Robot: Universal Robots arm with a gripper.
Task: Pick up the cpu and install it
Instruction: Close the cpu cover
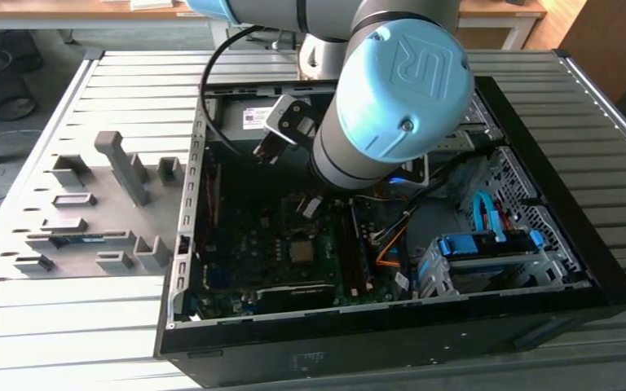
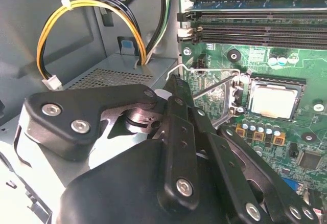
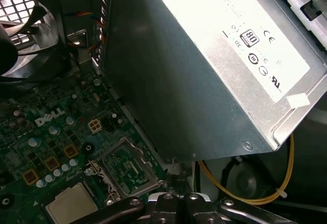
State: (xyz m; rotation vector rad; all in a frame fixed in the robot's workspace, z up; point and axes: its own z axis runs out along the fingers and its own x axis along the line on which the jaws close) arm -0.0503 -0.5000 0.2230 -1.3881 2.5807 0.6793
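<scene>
Room: pale wooden desks (image 1: 95,8) stand behind the table, and a dark wire bin (image 1: 3,77) sits on the floor at 10 o'clock in the exterior view.
Surface: a grey slatted metal table (image 1: 30,326) carries everything.
Fixture blocks: grey plastic blocks (image 1: 95,212) sit at 9 o'clock of the case, on the exterior view's left.
Case: a black computer case (image 1: 400,346) lies open on its side in the middle of the table.
Board: a green circuit board (image 1: 258,252) covers the case floor.
Cpu: the cpu (image 1: 303,249) lies flat in its socket on the board, at about 6 o'clock of the arm's wrist. Its dull silver top also shows in both wrist views (image 2: 273,101) (image 3: 71,204).
Socket cover: in the first wrist view the metal frame (image 3: 127,168) beside the cpu stands swung open. The exterior view cannot settle this.
Arm: the grey arm with its blue cap (image 1: 400,73) reaches into the case from 12 o'clock.
Gripper: the gripper (image 2: 172,83) has its fingers (image 2: 180,132) drawn together, just beside a thin wire lever (image 2: 214,83) and apart from the cpu.
Power box: the grey box (image 3: 204,70) shows a yellow cable (image 3: 286,178) under it.
Drive cage: blue cables (image 1: 482,216) lie at 3 o'clock.
Writing: white labels (image 1: 257,116) (image 3: 255,35) carry small print and symbols.
</scene>
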